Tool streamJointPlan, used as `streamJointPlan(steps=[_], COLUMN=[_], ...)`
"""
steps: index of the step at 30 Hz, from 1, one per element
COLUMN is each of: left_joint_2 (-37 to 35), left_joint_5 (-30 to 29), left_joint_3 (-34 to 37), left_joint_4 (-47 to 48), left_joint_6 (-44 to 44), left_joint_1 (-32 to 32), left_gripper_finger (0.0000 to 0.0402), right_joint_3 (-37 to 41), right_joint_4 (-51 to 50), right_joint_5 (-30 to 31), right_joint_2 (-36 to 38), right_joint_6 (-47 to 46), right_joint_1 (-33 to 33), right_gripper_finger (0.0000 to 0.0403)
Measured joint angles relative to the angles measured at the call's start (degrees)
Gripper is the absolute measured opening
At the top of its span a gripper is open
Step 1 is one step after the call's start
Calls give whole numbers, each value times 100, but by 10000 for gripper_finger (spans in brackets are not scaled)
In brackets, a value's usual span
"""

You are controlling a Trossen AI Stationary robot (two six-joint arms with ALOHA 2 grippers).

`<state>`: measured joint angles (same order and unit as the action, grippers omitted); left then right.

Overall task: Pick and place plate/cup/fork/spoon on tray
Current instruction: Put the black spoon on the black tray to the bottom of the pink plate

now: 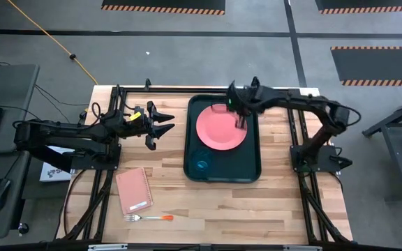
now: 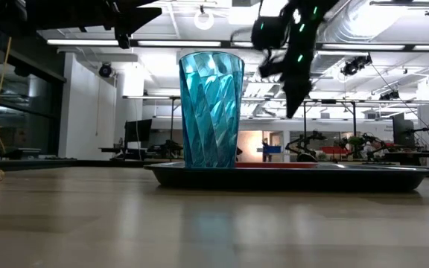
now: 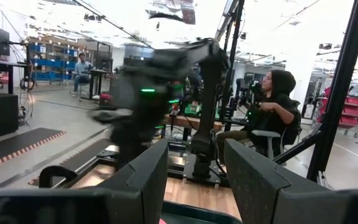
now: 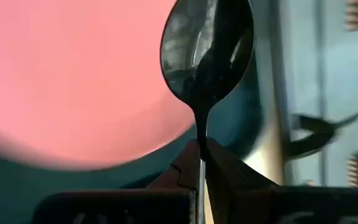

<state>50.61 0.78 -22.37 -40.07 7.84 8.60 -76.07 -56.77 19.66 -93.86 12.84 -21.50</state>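
The dark green tray lies mid-table. On it rest the salmon-pink plate and, nearer the front, the teal cup, which stands upright in the low view. My right gripper is above the plate's right edge and is shut on the dark spoon. The orange-handled fork lies flat on the wood near the front edge. My left gripper is open and empty, raised to the left of the tray. My right gripper pinches the spoon's thin handle between its two fingertips, just behind the bowl. The fingers point down. The spoon hangs below them with its bowl lowest, clear of the plate and the tray.
A pink notebook lies on the wood, left of the tray and just behind the fork. A black frame runs along the table's edges. A person sits beyond the table's right side. Bare wood lies in front of the tray.
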Motion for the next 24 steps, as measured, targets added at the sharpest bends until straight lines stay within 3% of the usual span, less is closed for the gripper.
streamJointPlan(steps=[6,12,17,24], left_joint_2=[0,0,0,0], left_joint_5=[0,1,2,2], left_joint_3=[0,2,2,2], left_joint_4=[-2,-9,-7,-4], left_joint_6=[2,31,106,105], left_joint_1=[0,0,0,-2], left_gripper_finger=[149,149,149,149], right_joint_3=[2,2,4,4], right_joint_4=[-921,-374,208,651], right_joint_5=[-1077,-1105,-1090,-882], right_joint_2=[272,-307,-944,-1475], right_joint_6=[-1617,-2128,-2142,-2302], right_joint_1=[1366,2559,2826,2448], right_gripper_finger=[0,0,0,0])
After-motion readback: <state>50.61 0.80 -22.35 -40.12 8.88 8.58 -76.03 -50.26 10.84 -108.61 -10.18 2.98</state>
